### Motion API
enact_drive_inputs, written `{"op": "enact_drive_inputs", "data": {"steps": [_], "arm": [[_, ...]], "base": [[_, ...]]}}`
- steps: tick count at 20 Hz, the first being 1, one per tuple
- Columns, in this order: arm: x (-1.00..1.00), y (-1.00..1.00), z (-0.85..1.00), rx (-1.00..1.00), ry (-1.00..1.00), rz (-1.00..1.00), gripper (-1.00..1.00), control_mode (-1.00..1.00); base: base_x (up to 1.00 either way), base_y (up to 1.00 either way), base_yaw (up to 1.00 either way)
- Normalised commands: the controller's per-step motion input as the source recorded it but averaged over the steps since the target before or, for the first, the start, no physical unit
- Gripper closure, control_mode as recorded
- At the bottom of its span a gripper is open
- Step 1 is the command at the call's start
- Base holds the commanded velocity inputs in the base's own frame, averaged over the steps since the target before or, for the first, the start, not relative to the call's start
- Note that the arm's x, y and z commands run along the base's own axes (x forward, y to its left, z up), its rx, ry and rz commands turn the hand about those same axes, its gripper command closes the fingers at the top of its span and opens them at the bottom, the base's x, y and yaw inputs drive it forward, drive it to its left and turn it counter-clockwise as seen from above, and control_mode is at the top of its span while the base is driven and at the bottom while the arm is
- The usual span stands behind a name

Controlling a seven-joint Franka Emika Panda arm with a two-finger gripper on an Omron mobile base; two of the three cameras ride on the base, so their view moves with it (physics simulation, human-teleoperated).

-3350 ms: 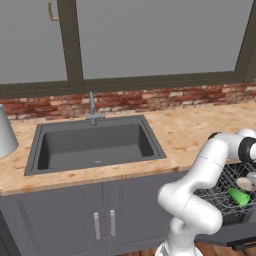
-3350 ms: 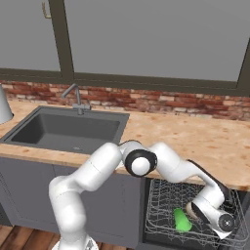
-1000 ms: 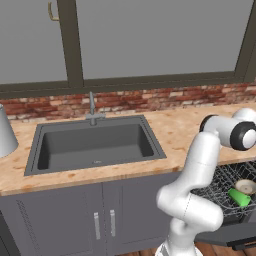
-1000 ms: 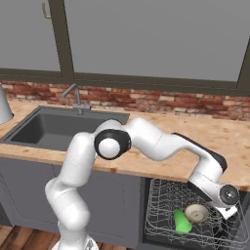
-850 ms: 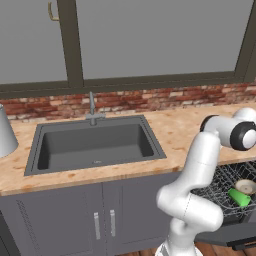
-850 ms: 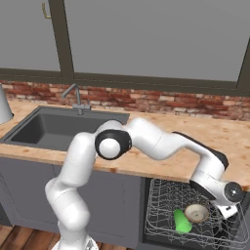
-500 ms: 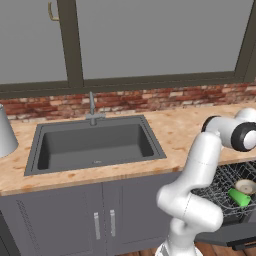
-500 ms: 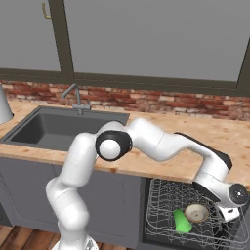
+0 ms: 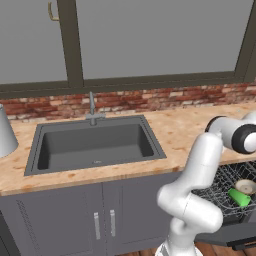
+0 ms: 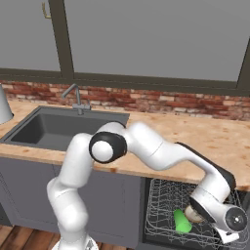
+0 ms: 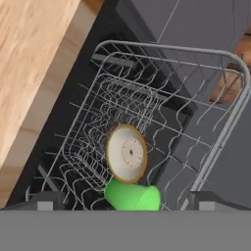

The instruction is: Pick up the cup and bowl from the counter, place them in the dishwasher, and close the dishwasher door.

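With the cup [image 11: 132, 197] and bowl [image 11: 127, 153] racked in the dishwasher [image 10: 161, 205], the wide-open, empty gripper [image 10: 225, 238] should clear the rack toward 3 o'clock before closing the door.

Our arm rises from the base, bends at the elbow and reaches forward and down to the right side. The wrist hangs low, turned downward. Our gripper [image 11: 122, 201] is empty; its finger tips are barely visible at the hand view's bottom edge, so the jaws appear spread wide.
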Motion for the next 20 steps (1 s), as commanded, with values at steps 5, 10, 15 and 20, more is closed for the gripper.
{"op": "enact_drive_inputs", "data": {"steps": [5,10,15,20], "arm": [[-0.6,0.0,-0.03,0.0,-0.03,-0.03,-1.0,-1.0],[-0.7,0.0,0.0,0.0,-0.06,-0.04,-1.0,-1.0],[-0.71,0.0,0.0,0.01,-0.08,-0.05,-1.0,-1.0],[-0.66,0.0,0.0,0.0,-0.07,-0.05,-1.0,-1.0]], "base": [[0.0,0.0,0.0],[0.0,0.0,0.0],[0.0,0.0,0.0],[0.0,0.0,0.0]]}}
